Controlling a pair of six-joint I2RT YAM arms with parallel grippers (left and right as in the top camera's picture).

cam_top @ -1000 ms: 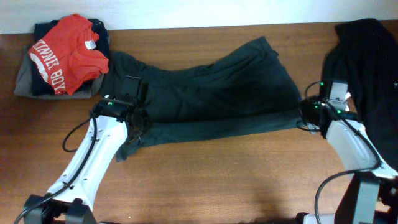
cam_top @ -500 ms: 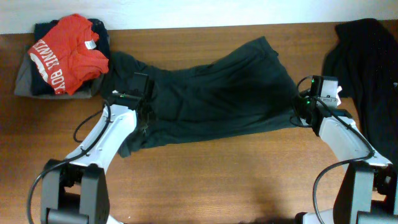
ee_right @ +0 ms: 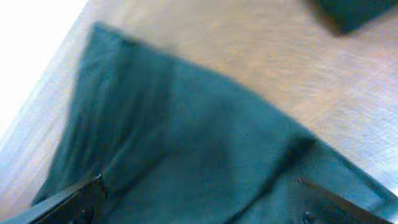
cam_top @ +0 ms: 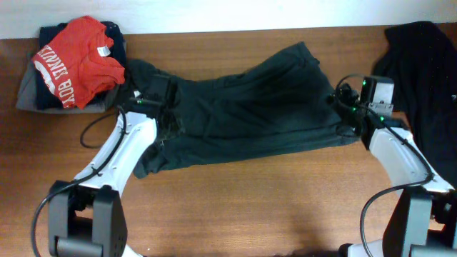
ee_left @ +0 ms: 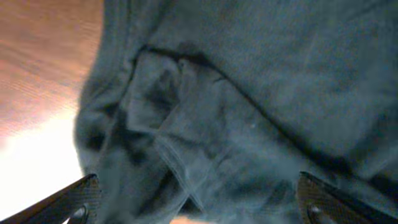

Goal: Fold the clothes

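The clothes point(cam_top: 243, 107), a large dark T-shirt showing its plain side, lie folded lengthwise across the middle of the table point(cam_top: 250, 207). My left gripper point(cam_top: 156, 93) hovers over the shirt's left end, jaws wide open and holding nothing. In the left wrist view the wrinkled dark clothes point(ee_left: 249, 93) fill the space under the left gripper point(ee_left: 196, 194). My right gripper point(cam_top: 344, 101) stands open at the shirt's right end. In the right wrist view the right gripper point(ee_right: 199, 186) spreads above the flat cloth point(ee_right: 186, 149). No lettering shows.
A stack of folded garments topped by a red tee point(cam_top: 75, 61) with white lettering sits at the back left corner. Another dark garment point(cam_top: 421, 78) is heaped at the right edge, close behind my right arm. Bare wood runs along the front.
Both grippers carried the shirt's front edge toward the back, over the rest of the shirt, then opened and let it go. The shirt lies about as wide as before.
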